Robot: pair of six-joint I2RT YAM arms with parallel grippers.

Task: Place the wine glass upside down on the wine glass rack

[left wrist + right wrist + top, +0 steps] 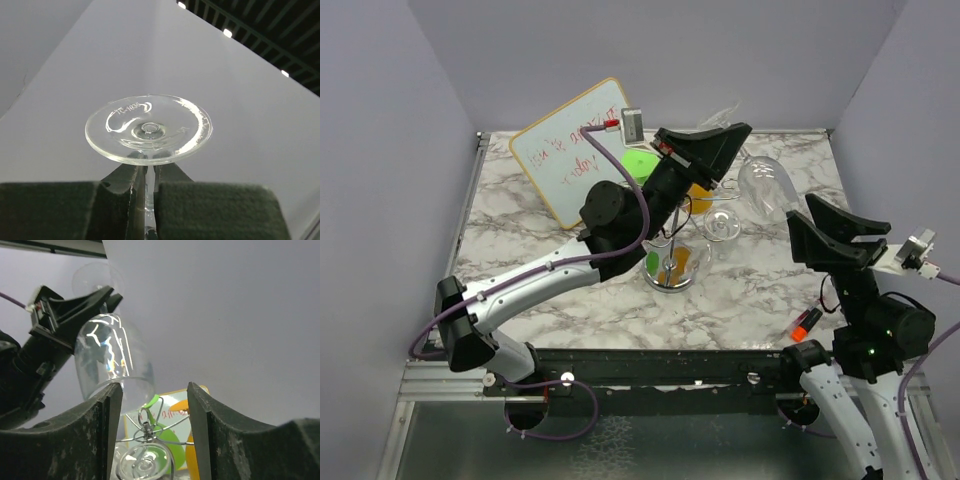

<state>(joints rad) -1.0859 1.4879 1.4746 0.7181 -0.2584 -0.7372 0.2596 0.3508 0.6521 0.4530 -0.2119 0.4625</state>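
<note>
Above the back of the surface [750, 300], your left tool [150, 192] is clamped tight on the stem of the wine glass [148, 127], close to the foot. The bowl hangs tilted, in the air beside the rack [672, 262]. Your right tool [155, 405] stands open and empty near the bowl. Expect the glass to be light, stiff, slick and brittle: hold it by the stem, never squeeze the thin bowl, and ease it onto a wire arm.

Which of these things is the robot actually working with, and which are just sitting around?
In use: wine glass, held in left gripper; wine glass rack.
Lying about: whiteboard; green item; orange item.
</note>
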